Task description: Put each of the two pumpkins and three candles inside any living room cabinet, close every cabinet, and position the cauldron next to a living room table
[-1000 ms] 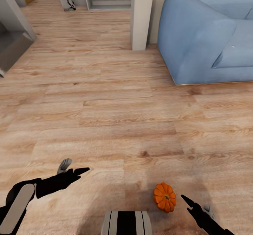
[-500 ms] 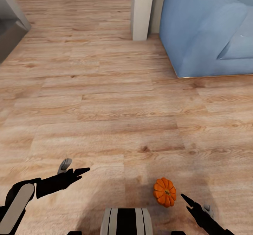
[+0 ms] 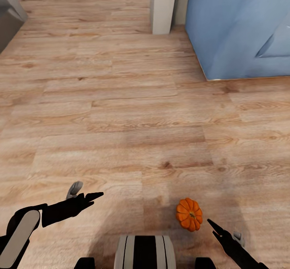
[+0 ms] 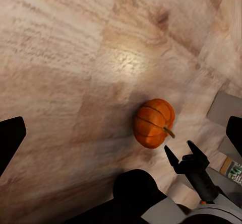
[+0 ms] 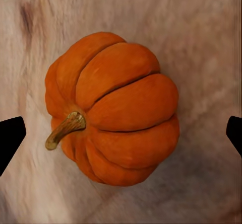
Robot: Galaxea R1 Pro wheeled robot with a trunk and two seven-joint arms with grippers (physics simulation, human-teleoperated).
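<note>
One bright-orange ribbed pumpkin (image 3: 189, 214) lies on its side on the wood floor, just in front of my base. My right gripper (image 3: 213, 226) hovers close to its right, open. In the right wrist view the pumpkin (image 5: 113, 108) looms large between the two black fingertips (image 5: 10, 138), apart from both. My left gripper (image 3: 94, 196) is open over bare floor well to the left. In the left wrist view, the pumpkin (image 4: 154, 123) sits with the right gripper (image 4: 189, 158) just beside it. The other pumpkin, candles, cabinet and cauldron are out of view.
A blue sofa (image 3: 241, 27) fills the far right, with a pale pillar (image 3: 163, 3) to its left. A grey unit (image 3: 8, 19) edges in at the far left. Open wood floor (image 3: 121, 112) lies ahead. My base (image 3: 145, 253) is at the bottom.
The whole head view has shifted: sofa and pillar have slid up the picture, so the camera has moved. Both arms hold the same pose and the pumpkin still lies on the floor.
</note>
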